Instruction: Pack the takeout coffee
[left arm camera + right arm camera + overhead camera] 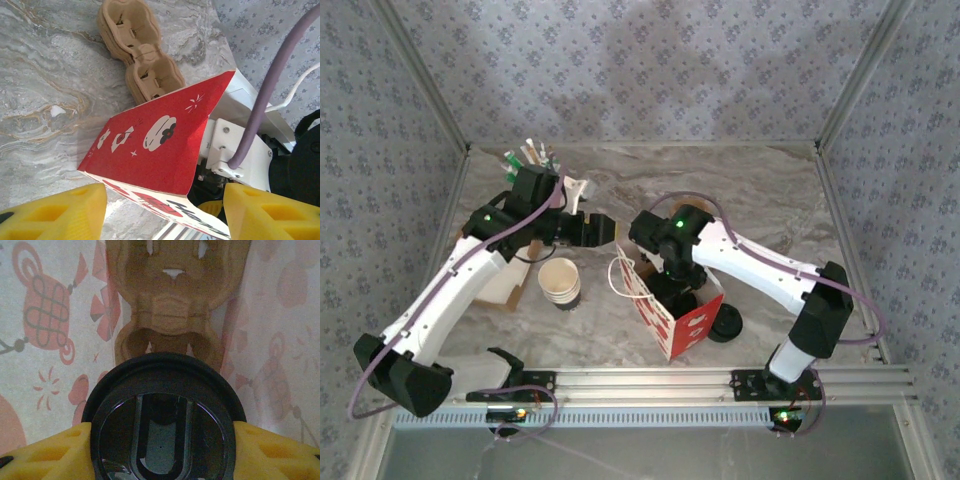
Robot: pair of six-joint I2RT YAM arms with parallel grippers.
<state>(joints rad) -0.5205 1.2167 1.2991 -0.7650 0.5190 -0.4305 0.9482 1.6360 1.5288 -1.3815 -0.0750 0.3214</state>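
The red-and-white paper bag [687, 322] stands open at the table's front centre. My right gripper [676, 284] reaches down into it. Inside the bag, the takeout coffee [162, 390] shows its round black lid, and my right gripper [162, 452] is part open over that lid with a yellow finger at each side. Its white cup is hidden under the lid. A brown pulp carrier [170, 300] lies on the bag's floor just beyond. My left gripper [603, 230] hovers open by the bag's upper left rim. The red side of the bag [160, 140] lies below my left gripper [165, 202], untouched.
A stack of paper cups [560, 283] stands left of the bag. A loose black lid [725, 325] lies to its right. A pink cup with sachets [532, 158] stands at the back left. Brown pulp carriers [137, 50] lie beyond the bag. A metal rail [650, 380] runs along the front.
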